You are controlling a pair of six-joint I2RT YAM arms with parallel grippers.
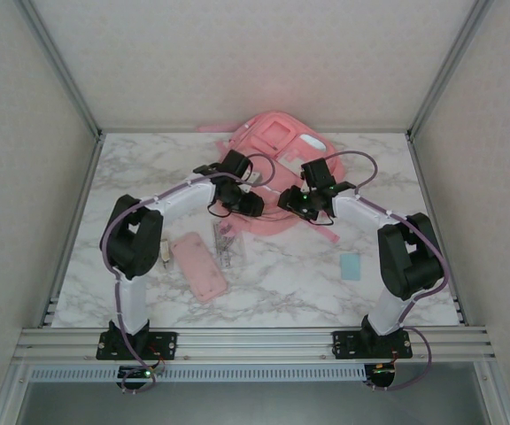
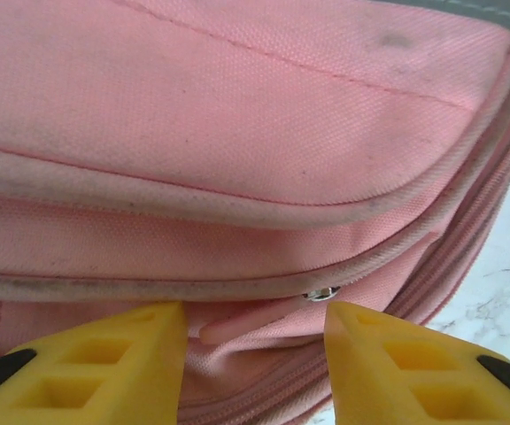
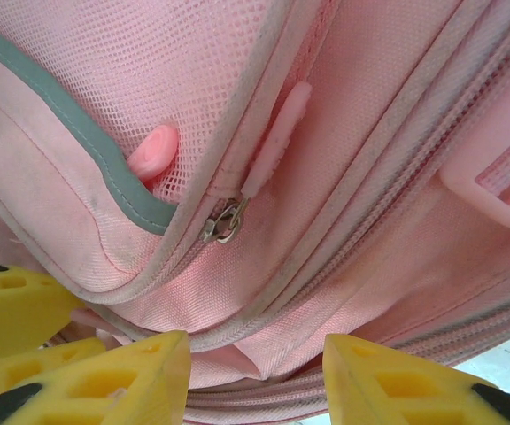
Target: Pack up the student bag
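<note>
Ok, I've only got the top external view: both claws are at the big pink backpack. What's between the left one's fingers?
Observer: The left claw is open, its yellow fingers either side of a pink fabric zipper tab on the large soft pink fabric backpack.
Operator: And the other one?
Observer: The right claw is open, below a metal zipper slider with a pink rubbery pull.
Operator: Anything beside it?
Observer: A rounded pink object pokes from the mesh pocket.
</note>
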